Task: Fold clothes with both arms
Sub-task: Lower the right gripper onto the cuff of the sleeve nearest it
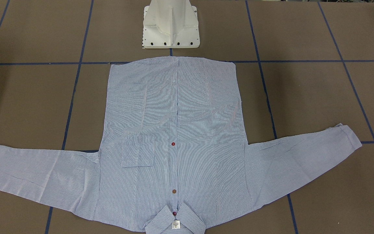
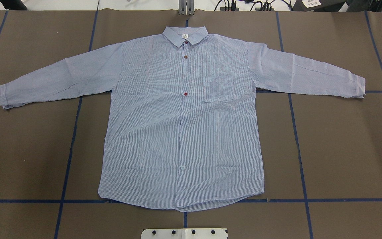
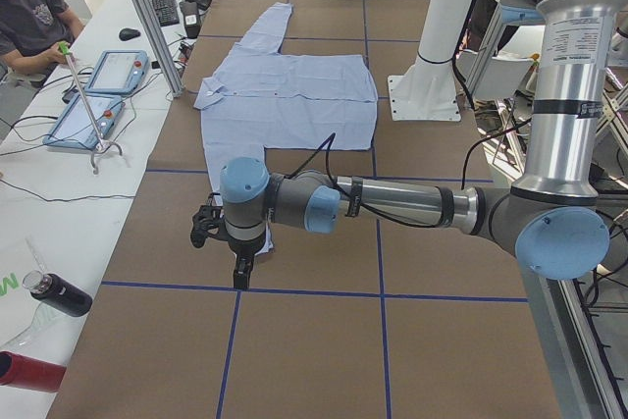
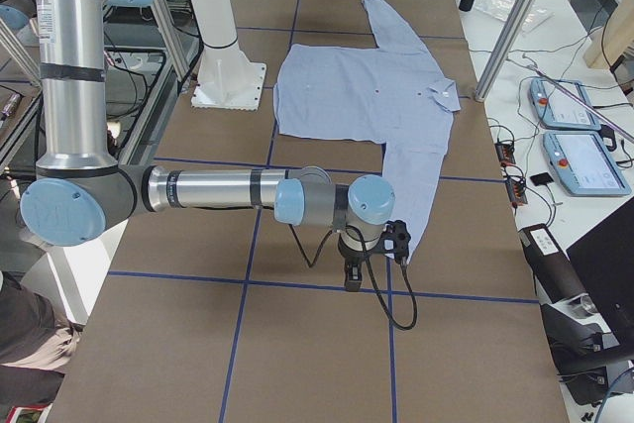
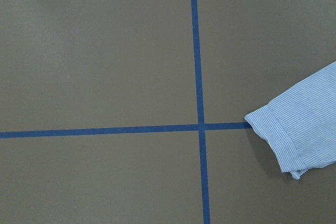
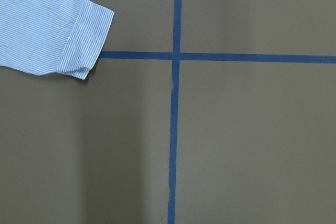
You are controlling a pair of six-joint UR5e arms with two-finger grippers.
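**A:** Where's the shirt [image 2: 181, 132] at?

**B:** Flat on the brown table [image 2: 343, 149], buttons up, both sleeves spread wide. Hem's toward the white pedestal [image 1: 170, 29], collar on the far side.

**A:** And the grippers?

**B:** Left gripper [image 3: 239, 270] hangs above the table near one cuff [image 5: 278, 140], right gripper [image 4: 352, 272] near the other (only the side cameras catch them). Jaws open or closed? Can't tell.
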